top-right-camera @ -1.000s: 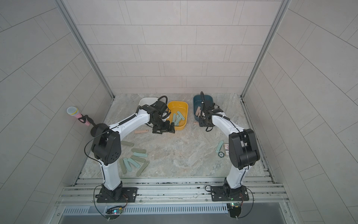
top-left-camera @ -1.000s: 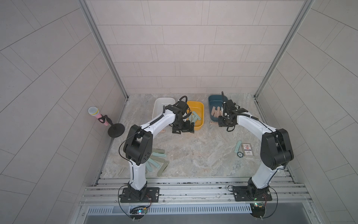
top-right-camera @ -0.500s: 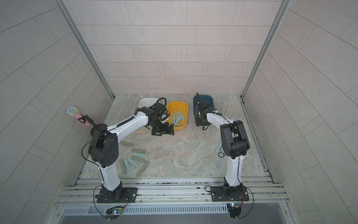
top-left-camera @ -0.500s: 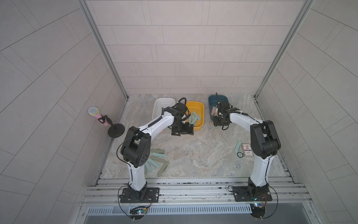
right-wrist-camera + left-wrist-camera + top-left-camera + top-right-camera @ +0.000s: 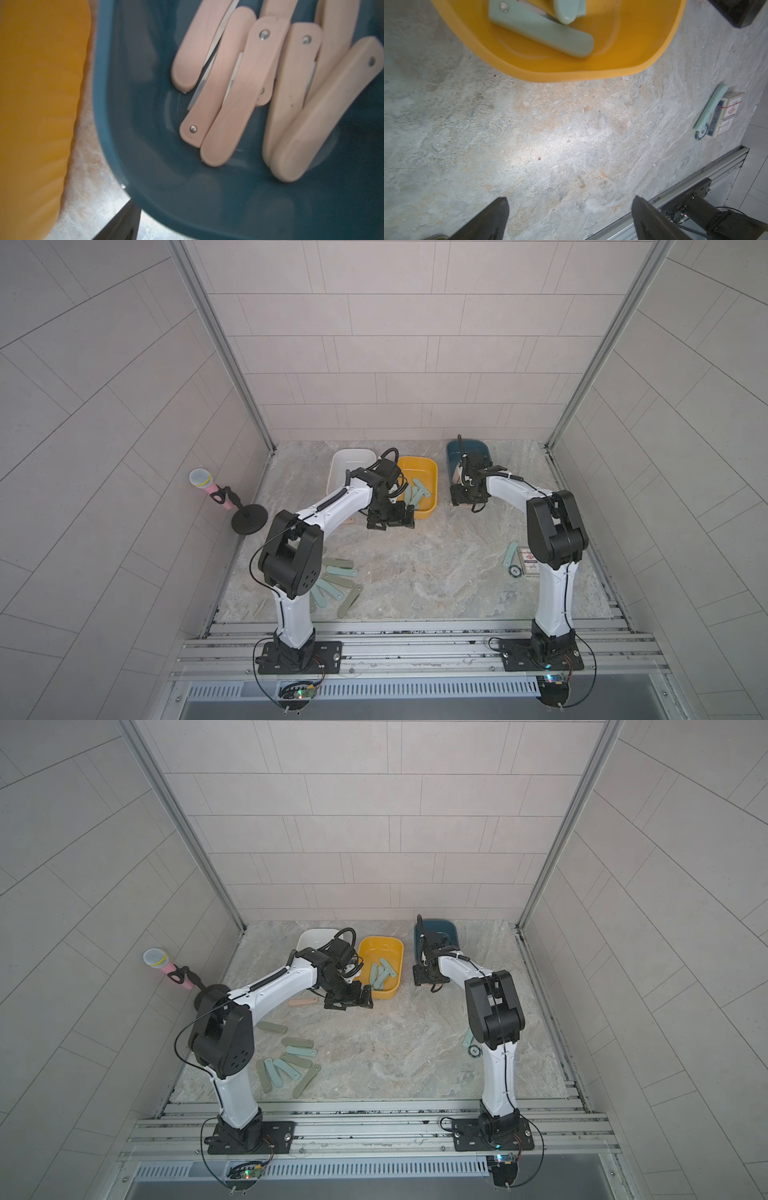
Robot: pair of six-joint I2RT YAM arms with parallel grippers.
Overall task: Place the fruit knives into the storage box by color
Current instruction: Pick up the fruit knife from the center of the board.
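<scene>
Several peach-pink fruit knives point(image 5: 224, 89) lie in the dark blue storage box point(image 5: 466, 448) point(image 5: 441, 926). My right gripper point(image 5: 467, 501) point(image 5: 430, 978) hangs over that box's near end, open and holding nothing; the right wrist view shows only one finger point(image 5: 124, 220), outside the rim. Light teal knives point(image 5: 417, 493) point(image 5: 542, 35) lie in the yellow box point(image 5: 428, 472) point(image 5: 392, 946). My left gripper point(image 5: 390, 521) point(image 5: 349, 1000) point(image 5: 570, 204) is open and empty over bare table just in front of it. A pink knife point(image 5: 302, 1002) lies beside it.
A white box point(image 5: 350, 455) stands left of the yellow one. Several olive and teal knives point(image 5: 338, 585) point(image 5: 291, 1065) lie loose by the left arm's base. One teal knife point(image 5: 510, 553), a black disc point(image 5: 515, 571) and a printed card point(image 5: 531, 567) lie near the right arm. A microphone stand point(image 5: 248, 522) stands far left.
The right arm has swung left, bringing its gripper to the blue box's near end, with the jaws opening wider. The left gripper has drifted slightly towards the front, still open.
</scene>
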